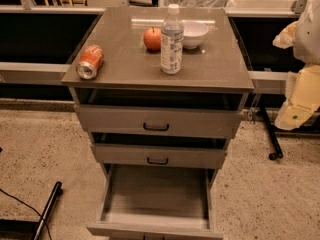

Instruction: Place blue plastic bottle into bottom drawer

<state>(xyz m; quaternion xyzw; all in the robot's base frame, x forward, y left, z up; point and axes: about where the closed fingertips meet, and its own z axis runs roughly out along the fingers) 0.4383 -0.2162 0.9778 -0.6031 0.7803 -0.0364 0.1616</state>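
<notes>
- A warm, yellowish indoor light is cast over the whole scene, and brightness is moderate.
- A pale streak of glare is seen on the counter (pixel 125 59) behind the blue plastic bottle (pixel 172 39), so light is taken to come from above and behind.
- Deep shadow is held in the gaps above the two upper drawers (pixel 157 121).
- The floor of the bottom drawer (pixel 157 194) is dimly but evenly lit.
- The pincer (pixel 295 111), at the right edge beside the counter, is lit brightly and nearly washed out.

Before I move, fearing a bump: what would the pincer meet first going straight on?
The pincer, at the right edge beside the cabinet, seems to point down: likely the cabinet's right edge or the floor beside it first; depth unclear.
</notes>
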